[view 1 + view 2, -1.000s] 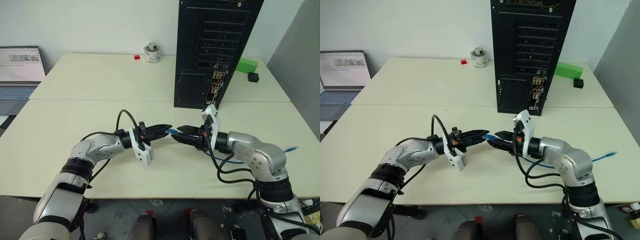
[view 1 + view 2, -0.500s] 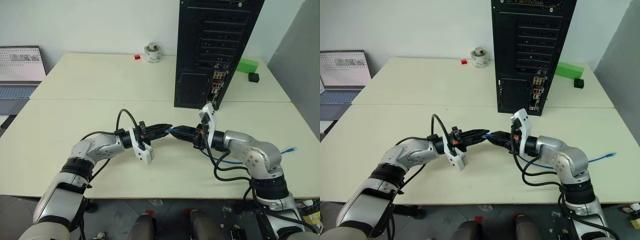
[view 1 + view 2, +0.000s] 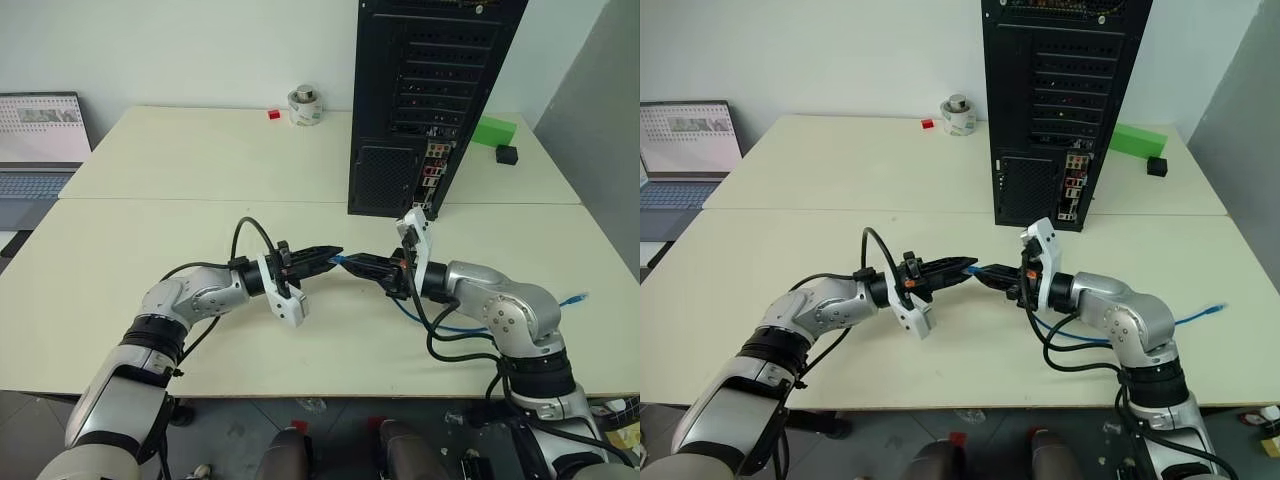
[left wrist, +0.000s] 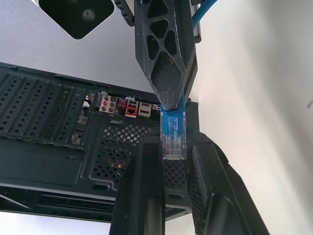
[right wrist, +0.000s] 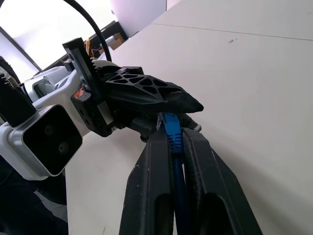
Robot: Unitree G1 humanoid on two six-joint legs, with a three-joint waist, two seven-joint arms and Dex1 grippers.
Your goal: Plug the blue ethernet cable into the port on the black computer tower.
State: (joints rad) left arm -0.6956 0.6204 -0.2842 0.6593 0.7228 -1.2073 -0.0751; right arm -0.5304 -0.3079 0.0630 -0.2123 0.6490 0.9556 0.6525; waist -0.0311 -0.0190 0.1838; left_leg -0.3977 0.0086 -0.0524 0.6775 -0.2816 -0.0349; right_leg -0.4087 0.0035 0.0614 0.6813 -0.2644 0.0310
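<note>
A: Where's the blue ethernet cable [image 3: 342, 262]?
B: Above the table [image 3: 150, 240], pinched between both claws: left gripper [image 3: 336, 254] clamps its plug, right gripper [image 3: 352, 264] closes around the cord.
A: Its axis?
B: Level, plug toward nine o'clock; black computer tower [image 3: 425, 100] at twelve.

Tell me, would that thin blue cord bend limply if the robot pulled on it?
Probably floppy: the thin bright blue ethernet cable loops loosely over the cream table. Its clear plastic plug looks rigid but small and possibly fragile. It seems light, since the left gripper and right gripper pinch it between narrow tips.
</note>
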